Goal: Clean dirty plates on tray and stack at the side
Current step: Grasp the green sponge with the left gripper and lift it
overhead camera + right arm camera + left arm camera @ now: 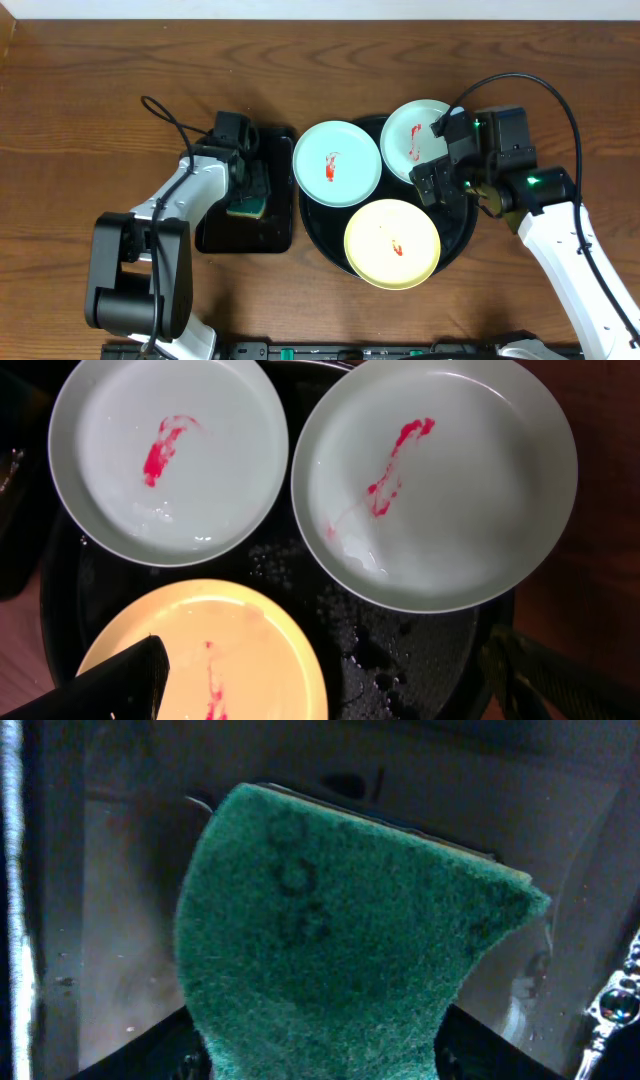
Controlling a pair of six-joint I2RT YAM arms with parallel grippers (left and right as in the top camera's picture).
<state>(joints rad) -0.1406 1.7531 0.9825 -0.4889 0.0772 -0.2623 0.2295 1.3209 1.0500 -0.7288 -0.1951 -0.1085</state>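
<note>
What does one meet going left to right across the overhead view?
First the sponge → left pale blue plate → yellow plate → right gripper. The second blue plate is above the yellow one in this view, so it is left out.

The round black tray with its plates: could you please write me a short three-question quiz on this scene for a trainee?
1. Multiple choice: how many of the small round plates, two pale mint and one pale yellow, on the large round glossy black tray bear a red smear? A one, B two, C three.
2. True or false: the right gripper holds a plate.
3. Short answer: which gripper is at the green scouring sponge over the small rectangular black tray?
Key: 1 C; 2 false, its jaws stand open and empty above the tray; 3 the left gripper.
</note>
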